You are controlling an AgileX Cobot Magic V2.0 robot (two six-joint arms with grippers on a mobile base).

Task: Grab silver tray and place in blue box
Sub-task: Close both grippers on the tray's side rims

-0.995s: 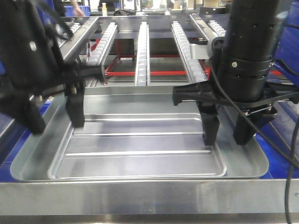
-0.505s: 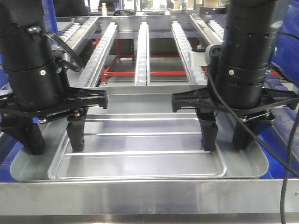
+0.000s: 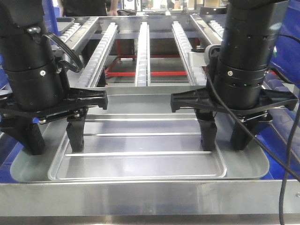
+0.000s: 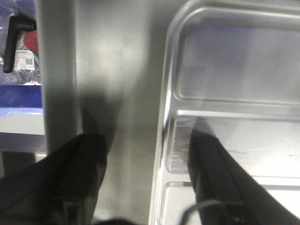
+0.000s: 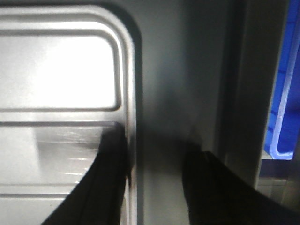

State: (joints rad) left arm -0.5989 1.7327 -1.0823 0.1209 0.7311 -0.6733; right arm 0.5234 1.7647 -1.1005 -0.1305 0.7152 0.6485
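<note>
Polished metal, bright and mirror-like, marks the silver tray (image 3: 140,159): a shallow rectangle with rounded corners, a raised rim and long ribs running across its floor. It lies in the lower middle of the front view, nested inside a wider grey tray (image 3: 255,164) of duller, smoother finish. That sits behind the brushed steel front edge of the worktop (image 3: 140,197). Roller rails (image 3: 142,51) run away toward the top of the frame.

The tray's long axis goes left to right across the picture, so each short end falls to 1 arm. The left hand (image 3: 55,145) stands over the end at frame left and the right hand (image 3: 225,143) over the end at frame right, equally near. Both are open with black fingers pointing down, and each straddles the rim: 1 finger inside the silver tray, 1 outside over the grey border.

The left wrist view shows the inner finger (image 4: 215,178) on the ribbed floor and the outer one (image 4: 79,173) well clear of the rim. In the right wrist view the inner finger (image 5: 110,178) sits just beside the rim wall and the outer finger (image 5: 211,187) is apart from it. Neither hand holds anything.

The next move is likely closing both on the thin, slippery rim together.

Blue plastic (image 5: 281,93) shows at the right edge; whether it is the box I cannot tell.
</note>
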